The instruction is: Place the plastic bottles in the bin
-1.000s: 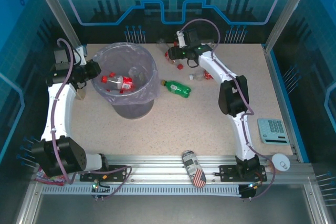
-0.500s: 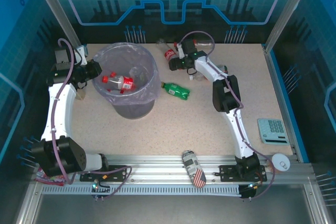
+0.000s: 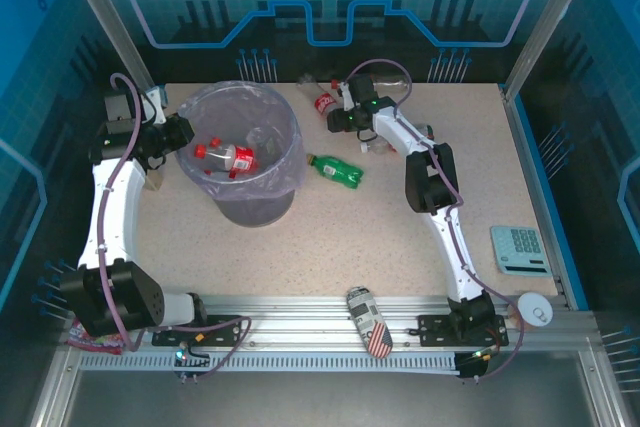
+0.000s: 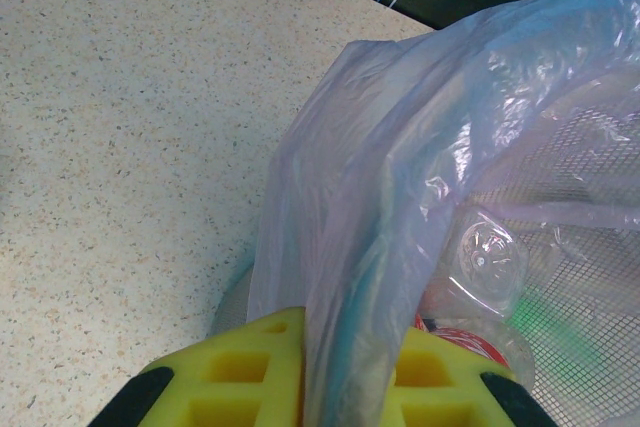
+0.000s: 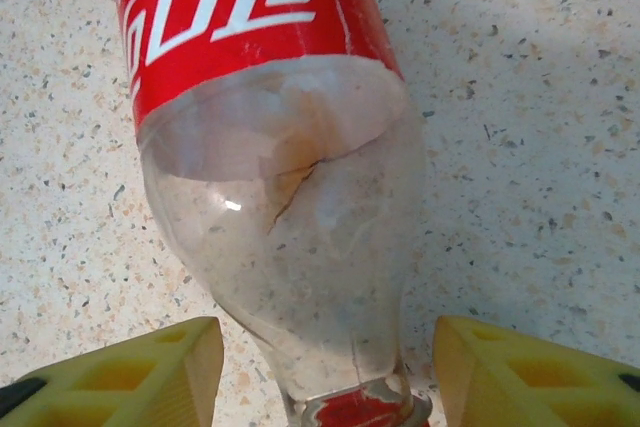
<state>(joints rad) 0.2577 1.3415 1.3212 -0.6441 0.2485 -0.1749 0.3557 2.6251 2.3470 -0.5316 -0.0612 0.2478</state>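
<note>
The right end effector (image 5: pixel 320 372) has its yellow fingers (image 5: pixel 120 372) apart, one on each side of the neck of a red-labelled bottle (image 5: pixel 280 197), with a strip of counter (image 5: pixel 520 97) showing in each gap, so nothing is gripped. That clear bottle lies on its side, red cap towards the wrist and label away from it. In the top view the right end effector (image 3: pixel 340 117) sits at the far middle of the counter (image 3: pixel 330 237), pointing left at the red-labelled bottle (image 3: pixel 325 103). Behind it the white forearm slants back to the right, bends at a dark elbow, and the next link drops to the base at the near right edge.

The left end effector (image 4: pixel 320 372) is clamped on the rim of the bin (image 4: pixel 590 177), a fold of the pale-lilac bag (image 4: pixel 400 147) squeezed between its pads. In the top view the left end effector (image 3: pixel 180 134) points right at the left side of the bin (image 3: pixel 255 209); the arm curves back along the left edge to its base at the near left corner.

A bottle in the bin (image 3: pixel 228 157) lies on its side. A green bottle (image 3: pixel 335 170) lies on the counter just right of the bin, and a flag-patterned can (image 3: pixel 368 322) rests on the near rail.
</note>
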